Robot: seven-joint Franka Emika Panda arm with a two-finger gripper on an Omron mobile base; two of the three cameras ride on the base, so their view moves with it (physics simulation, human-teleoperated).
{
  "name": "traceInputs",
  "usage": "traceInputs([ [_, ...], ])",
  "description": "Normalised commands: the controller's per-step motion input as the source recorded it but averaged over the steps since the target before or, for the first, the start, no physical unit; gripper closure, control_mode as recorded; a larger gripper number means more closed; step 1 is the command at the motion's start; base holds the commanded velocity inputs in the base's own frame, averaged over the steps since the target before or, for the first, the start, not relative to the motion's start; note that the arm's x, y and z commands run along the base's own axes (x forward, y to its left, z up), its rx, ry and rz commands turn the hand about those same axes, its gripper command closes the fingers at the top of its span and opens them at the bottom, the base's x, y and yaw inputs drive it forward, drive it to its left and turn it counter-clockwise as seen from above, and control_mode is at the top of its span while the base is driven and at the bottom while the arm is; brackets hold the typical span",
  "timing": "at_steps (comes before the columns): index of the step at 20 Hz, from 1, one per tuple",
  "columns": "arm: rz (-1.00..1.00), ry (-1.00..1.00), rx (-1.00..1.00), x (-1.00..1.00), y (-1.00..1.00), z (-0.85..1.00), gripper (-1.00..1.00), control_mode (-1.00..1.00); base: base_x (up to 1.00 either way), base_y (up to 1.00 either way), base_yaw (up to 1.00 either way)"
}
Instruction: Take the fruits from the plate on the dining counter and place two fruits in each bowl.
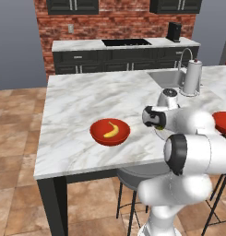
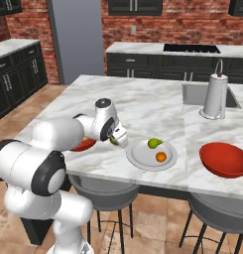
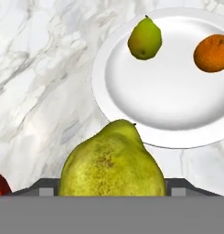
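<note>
On the white marble tabletop [image 2: 143, 106] of the dining island, the gripper [image 2: 114, 140] hangs between the near red bowl [image 1: 110, 132] and the plate [image 2: 143, 158], clenched on a yellow-green pear [image 3: 112, 164] that bulks large at the bottom of the hand view (its stem end reaches up to the plate's near rim). That bowl holds the banana [image 1: 111, 130], plain in the left base view; from the right base view the arm's white forearm covers most of this bowl, leaving a red sliver by the wrist. The plate carries a smaller green pear [image 2: 153, 143] and an orange [image 2: 161, 157], lying apart from each other; in the left base view the arm stands in front of the plate and hides it. The second red bowl [image 2: 225, 158] sits well off to the far side of the plate, with nothing visible inside it in the right base view, while the left base view catches only its edge behind the elbow. Farther back, a paper towel roll on a stand [image 2: 214, 95] stands beside the sunken sink [image 1: 166, 77] with its faucet. Dark stools [image 2: 105, 191] are tucked under the near edge, and behind them all runs the dark-cabinet counter [image 1: 123, 55] against the brick wall.
</note>
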Motion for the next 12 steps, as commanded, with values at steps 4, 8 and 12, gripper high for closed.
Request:
traceInputs([
  [4,0.01,0.00,0.00,0.05,0.97,0.40,1.00,-1.00,0.00,0.00,0.00],
  [8,0.00,0.02,0.00,0.25,0.85,0.23,1.00,-1.00,0.00,0.00,0.00],
  [12,0.00,0.06,0.00,0.37,0.76,0.01,1.00,-1.00,0.00,0.00,0.00],
])
